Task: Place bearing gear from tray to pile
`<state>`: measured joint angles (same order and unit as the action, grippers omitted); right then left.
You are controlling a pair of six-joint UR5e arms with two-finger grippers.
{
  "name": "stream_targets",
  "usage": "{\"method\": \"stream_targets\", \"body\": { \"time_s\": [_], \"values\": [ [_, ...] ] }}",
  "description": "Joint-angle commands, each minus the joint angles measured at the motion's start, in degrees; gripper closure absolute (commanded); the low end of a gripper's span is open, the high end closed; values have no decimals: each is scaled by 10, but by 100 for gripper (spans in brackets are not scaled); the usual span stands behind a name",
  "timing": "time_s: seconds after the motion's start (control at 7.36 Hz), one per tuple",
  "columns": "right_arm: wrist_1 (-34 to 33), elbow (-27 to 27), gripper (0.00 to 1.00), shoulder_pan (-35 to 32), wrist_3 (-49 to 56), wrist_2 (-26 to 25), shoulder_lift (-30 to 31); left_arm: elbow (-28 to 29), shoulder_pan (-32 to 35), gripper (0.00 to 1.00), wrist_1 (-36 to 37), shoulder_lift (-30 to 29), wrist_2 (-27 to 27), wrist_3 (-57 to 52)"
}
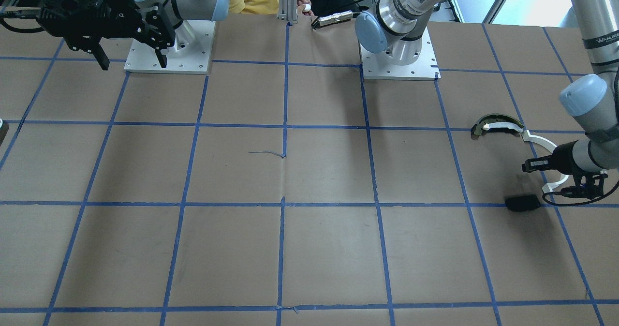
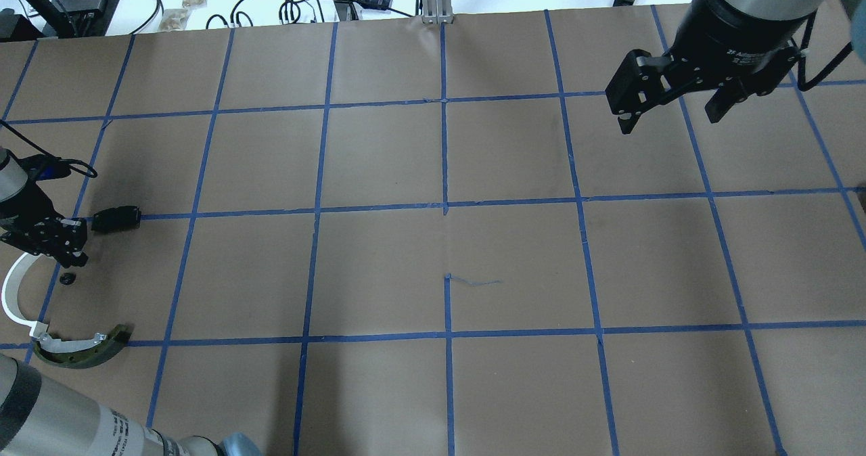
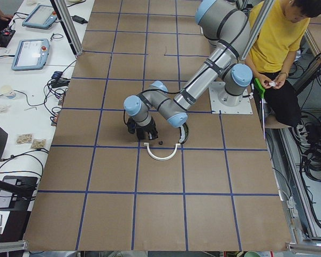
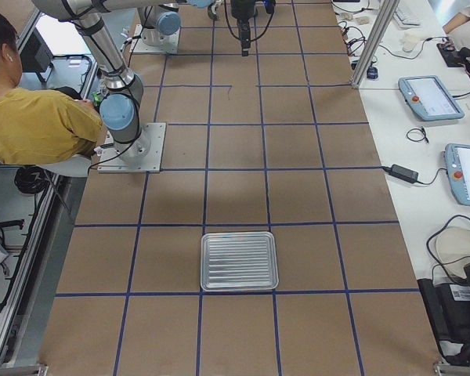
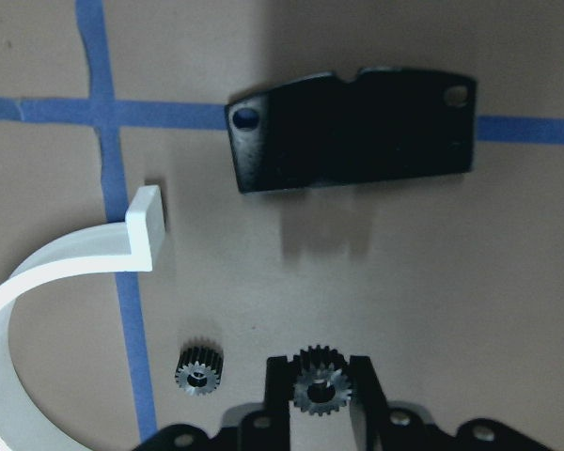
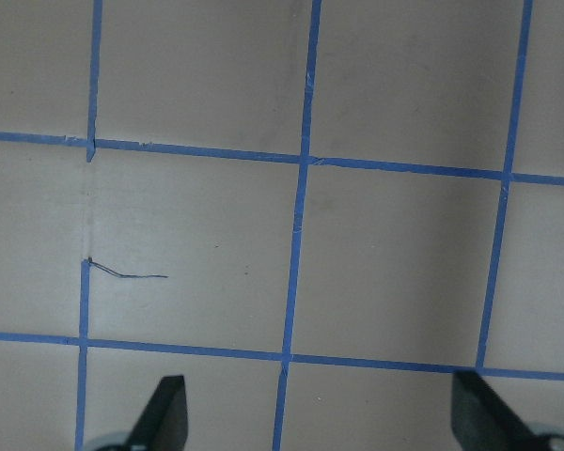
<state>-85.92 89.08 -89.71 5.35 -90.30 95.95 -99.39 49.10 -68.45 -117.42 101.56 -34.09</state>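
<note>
Two small gears are at the pile (image 2: pixel 81 349). One gear (image 5: pixel 320 387) is pinched in the left claw (image 5: pixel 320 371), just beside the loose gear (image 5: pixel 199 365), with the white strip (image 5: pixel 56 272) and black plate (image 5: pixel 352 132) near. I think it only needs dropping straight down. The right claw (image 2: pixel 672 114) hangs wide open, far away.

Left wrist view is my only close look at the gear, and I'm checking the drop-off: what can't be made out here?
1. Bearing gear between the left gripper fingers: looking straight down, its height above the table cannot be told.
2. Overhead view: the left gripper's body hides that gear.
3. Tray: right view only, too small to tell whether small parts remain.
</note>
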Motion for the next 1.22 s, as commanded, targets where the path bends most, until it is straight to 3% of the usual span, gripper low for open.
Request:
{"method": "stream_targets", "body": {
  "time_s": [0.0, 0.14, 0.27, 0.41, 0.68, 0.81, 1.09],
  "values": [
    [0, 1, 0, 4, 0, -10, -12, -2, -9, 98, -1, 0, 1, 2],
    [-3, -5, 0, 4, 0, -1, -14, -2, -10, 74, -1, -1, 1, 1],
    [-7, -10, 0, 4, 1, -7, -26, -2, -9, 35, -4, -1, 2, 2],
    [-10, -27, 0, 2, -2, -9, -39, -2, -10, 19, -5, -1, 2, 2],
    [5, -93, 0, 2, 0, -12, -81, -2, -9, 11, -10, 1, 2, 2],
    [16, -89, 0, 1, -1, -10, -81, 2, -2, 0, -20, 13, 1, 5],
    [12, -70, 0, 1, -2, -4, -81, 26, 29, 0, -62, 57, -14, 36]
  ]
}}
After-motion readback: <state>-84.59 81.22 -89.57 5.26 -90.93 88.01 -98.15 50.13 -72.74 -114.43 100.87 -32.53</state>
